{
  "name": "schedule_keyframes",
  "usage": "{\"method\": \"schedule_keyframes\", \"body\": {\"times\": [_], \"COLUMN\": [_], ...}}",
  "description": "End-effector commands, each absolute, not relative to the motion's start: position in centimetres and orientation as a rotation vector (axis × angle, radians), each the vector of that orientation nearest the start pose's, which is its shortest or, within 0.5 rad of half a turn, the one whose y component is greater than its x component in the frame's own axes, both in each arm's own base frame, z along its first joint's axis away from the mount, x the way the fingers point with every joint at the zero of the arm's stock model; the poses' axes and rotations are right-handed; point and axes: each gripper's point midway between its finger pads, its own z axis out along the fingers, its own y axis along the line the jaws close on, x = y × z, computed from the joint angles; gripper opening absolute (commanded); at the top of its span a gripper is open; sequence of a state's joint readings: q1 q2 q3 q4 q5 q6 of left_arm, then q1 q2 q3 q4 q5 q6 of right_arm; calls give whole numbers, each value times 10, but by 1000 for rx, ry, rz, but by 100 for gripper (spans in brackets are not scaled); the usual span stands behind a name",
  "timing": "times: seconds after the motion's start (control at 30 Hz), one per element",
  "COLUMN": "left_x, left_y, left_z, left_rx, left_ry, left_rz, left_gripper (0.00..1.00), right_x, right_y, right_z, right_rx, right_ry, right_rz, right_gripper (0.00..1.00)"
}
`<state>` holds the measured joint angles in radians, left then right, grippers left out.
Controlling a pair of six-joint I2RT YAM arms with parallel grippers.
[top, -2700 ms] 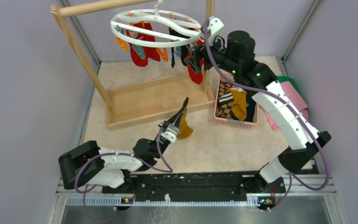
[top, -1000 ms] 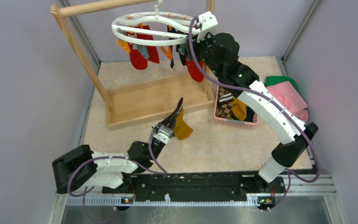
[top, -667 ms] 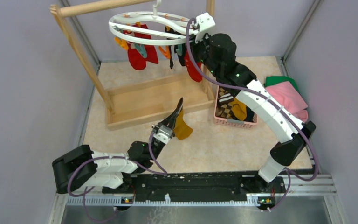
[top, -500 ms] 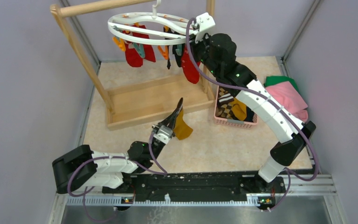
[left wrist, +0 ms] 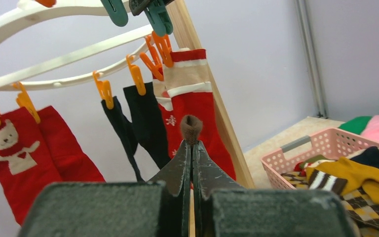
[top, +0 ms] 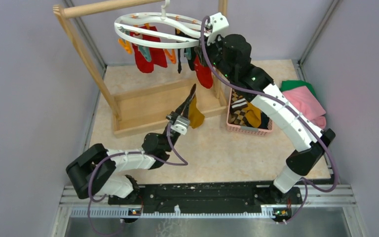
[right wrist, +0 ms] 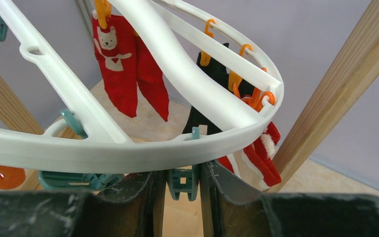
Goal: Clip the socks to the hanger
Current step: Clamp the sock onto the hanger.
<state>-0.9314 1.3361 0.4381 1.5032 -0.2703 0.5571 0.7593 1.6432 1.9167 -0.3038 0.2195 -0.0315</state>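
- While the left claw (top: 193, 92) is clamped shut on the mustard sock (top: 196, 115), it holds the sock's tip up toward the hanger (top: 153, 45), and the rest of the sock hangs free below.
- Up under the ring, the right claw (right wrist: 182, 173) straddles 1 teal clip (right wrist: 182, 185), with its jaws pressed against both sides, probably to squeeze it open for that sock.
- More socks (top: 250, 113) wait in the pink basket (top: 249, 131).

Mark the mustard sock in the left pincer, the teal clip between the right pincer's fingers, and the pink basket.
mustard sock (top: 196, 114), top external view, on its hanging foot part.
teal clip (right wrist: 181, 180), right wrist view, on its lower body.
pink basket (top: 249, 130), top external view, on its near wall.
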Motion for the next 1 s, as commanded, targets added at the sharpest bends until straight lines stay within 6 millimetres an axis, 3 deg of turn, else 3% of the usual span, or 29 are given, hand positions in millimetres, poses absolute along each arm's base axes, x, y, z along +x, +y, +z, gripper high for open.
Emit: {"method": "schedule_keyframes", "body": {"times": [0.0,0.13,0.37,0.53,0.97], "left_x": [259,266,284,291,307], "left_y": [-235,-239,-243,-235,-226], "left_z": [400,410,410,420,434], "left_rx": [292,281,255,191,54], "left_ry": [594,577,609,621,641], "left_rz": [-235,-198,-129,-108,-191], "left_gripper": [0,0,0,0,0], "right_x": [377,375,372,378,388], "right_y": [319,319,320,323,332], "right_z": [489,488,479,478,467], "right_rx": [-394,-368,-286,-226,-156], "right_ry": [1495,1516,1595,1620,1673], "right_rz": [485,510,586,606,646], "right_gripper": [0,0,0,0,0]}}
